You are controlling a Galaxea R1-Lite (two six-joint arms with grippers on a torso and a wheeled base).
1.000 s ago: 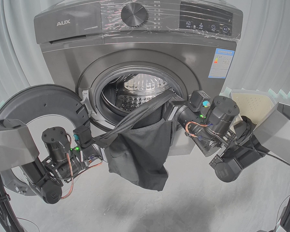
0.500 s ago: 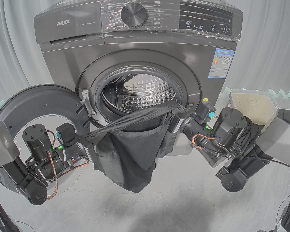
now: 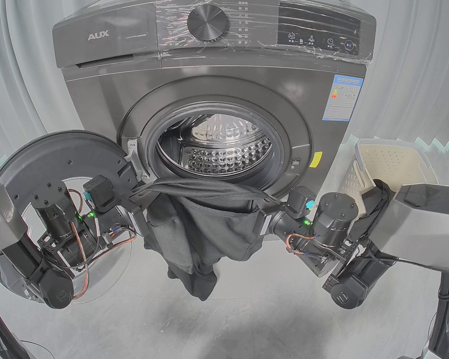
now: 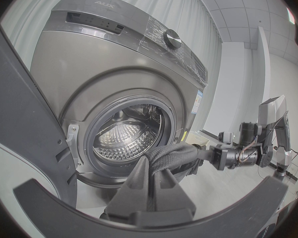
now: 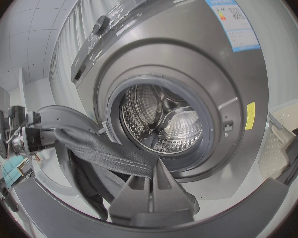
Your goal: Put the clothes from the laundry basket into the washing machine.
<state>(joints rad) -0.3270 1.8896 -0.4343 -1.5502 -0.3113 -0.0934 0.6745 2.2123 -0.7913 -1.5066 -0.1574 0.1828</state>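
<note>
Head camera looks down at the washing machine (image 3: 110,95) from in front; close wrist cameras, low left and right, share its drum (image 4: 129,139).

Straight ahead, the washing machine (image 3: 214,86), drum (image 3: 224,145) open, door (image 3: 60,160) swung out to the left. Strung before and just below the opening, a garment (image 3: 204,220), clamped at one end by the left gripper (image 3: 142,198) and at the other by the right gripper (image 3: 264,209), hanging outside the drum. Right of the machine, behind the right arm, the laundry basket (image 3: 394,160), with more clothes (image 3: 379,200) at its near edge.
</note>
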